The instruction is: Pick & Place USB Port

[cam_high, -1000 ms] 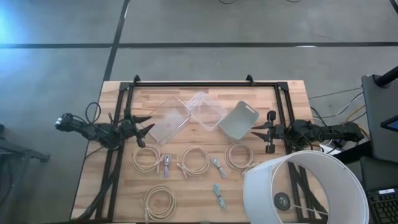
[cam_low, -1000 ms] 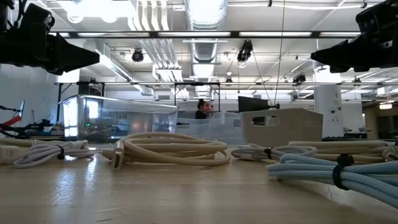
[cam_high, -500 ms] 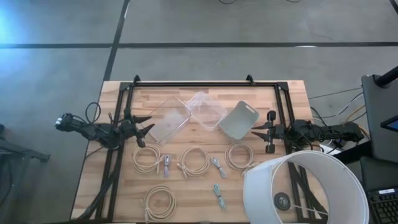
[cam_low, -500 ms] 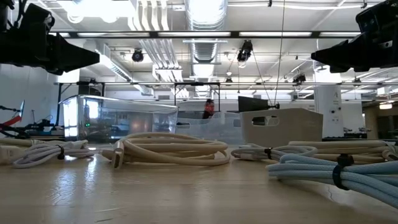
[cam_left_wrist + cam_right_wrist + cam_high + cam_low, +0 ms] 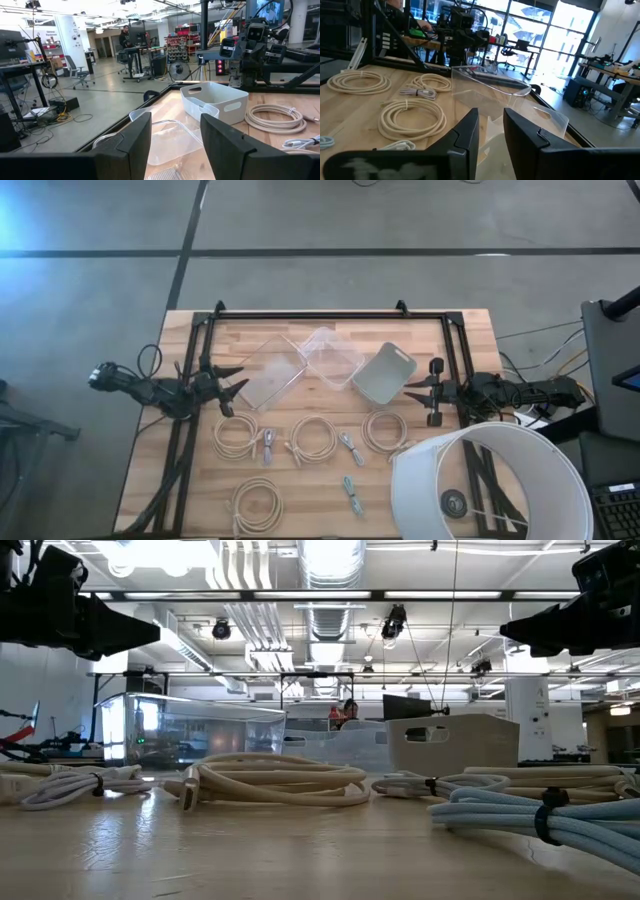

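My left tool (image 5: 236, 383) part open, empty | right tool (image 5: 420, 392) part open, empty | risk: cream round cable coil (image 5: 315, 437) slips, loops snag | clear plastic box (image 5: 272, 370) could tip.

We note bright ceiling lights (image 5: 330, 555) flaring at twelve o'clock in the low view. Foreground cables (image 5: 540, 815) are soft; the table (image 5: 250, 850) shows glare.
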Action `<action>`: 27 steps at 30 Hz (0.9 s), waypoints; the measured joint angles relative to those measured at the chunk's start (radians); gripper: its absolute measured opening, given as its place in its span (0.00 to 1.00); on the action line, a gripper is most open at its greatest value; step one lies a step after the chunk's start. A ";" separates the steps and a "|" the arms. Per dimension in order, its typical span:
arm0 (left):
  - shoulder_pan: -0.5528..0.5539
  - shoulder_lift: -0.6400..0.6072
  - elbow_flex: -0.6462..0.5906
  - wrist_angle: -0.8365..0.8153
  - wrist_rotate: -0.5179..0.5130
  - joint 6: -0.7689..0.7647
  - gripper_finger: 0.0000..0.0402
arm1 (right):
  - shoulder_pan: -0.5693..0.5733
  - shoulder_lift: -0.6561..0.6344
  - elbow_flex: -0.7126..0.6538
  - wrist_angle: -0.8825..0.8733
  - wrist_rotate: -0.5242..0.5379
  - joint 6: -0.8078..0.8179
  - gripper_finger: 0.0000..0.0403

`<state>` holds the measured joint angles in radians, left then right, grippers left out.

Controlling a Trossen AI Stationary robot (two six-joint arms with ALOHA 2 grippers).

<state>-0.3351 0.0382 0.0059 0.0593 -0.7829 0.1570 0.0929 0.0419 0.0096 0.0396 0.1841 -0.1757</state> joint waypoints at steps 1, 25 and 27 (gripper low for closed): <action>0.000 0.000 0.000 0.000 0.000 0.000 0.43 | 0.000 0.000 0.000 0.000 0.000 0.000 0.21; 0.000 0.000 0.000 0.000 0.000 0.000 0.43 | 0.000 0.000 0.000 0.000 0.000 0.000 0.21; 0.000 0.000 0.000 0.000 0.000 0.000 0.43 | 0.000 0.000 0.000 0.000 0.000 0.000 0.21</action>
<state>-0.3352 0.0383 0.0059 0.0593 -0.7829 0.1570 0.0932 0.0418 0.0093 0.0396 0.1844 -0.1757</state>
